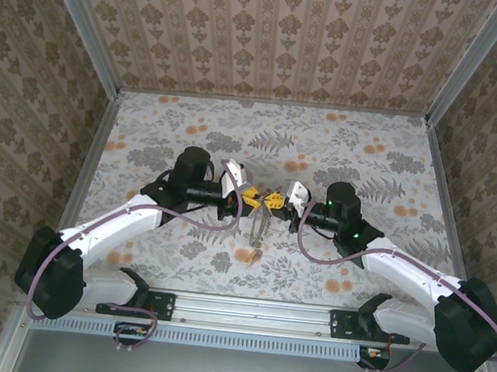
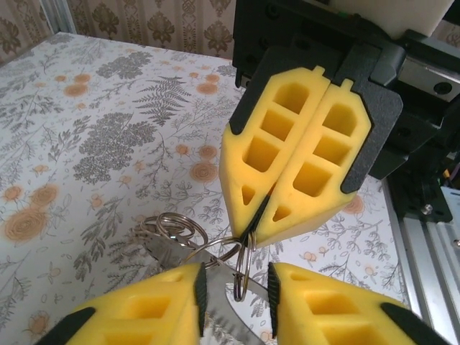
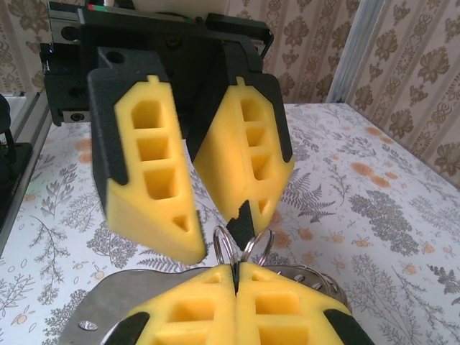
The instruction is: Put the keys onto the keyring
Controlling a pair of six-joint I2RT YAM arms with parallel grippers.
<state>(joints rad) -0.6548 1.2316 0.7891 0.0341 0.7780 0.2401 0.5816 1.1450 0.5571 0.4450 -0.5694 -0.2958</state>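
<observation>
My right gripper [image 3: 236, 272] is clamped shut. Its two yellow moulded pads, hollowed into pockets and backed in black, meet along one seam. The keyring [image 3: 226, 244] is pinched in that seam: thin bright wire loops, round and springy-looking, rise just past my fingertips. My left gripper [image 3: 215, 233] faces them tip to tip with its fingers apart. From the left wrist the ring stands nearly edge-on in the gap between those pads. I cannot tell whether it touches either pad.

A smaller coil of the same wire [image 2: 176, 228] sits beside the ring, looped into it. Under both, a flat silver key blade [image 2: 223, 320], toothed along one edge, slants down. Both my grippers meet over the middle of the table [image 1: 366, 163], a matte cloth printed with grey ferns and orange blossoms.
</observation>
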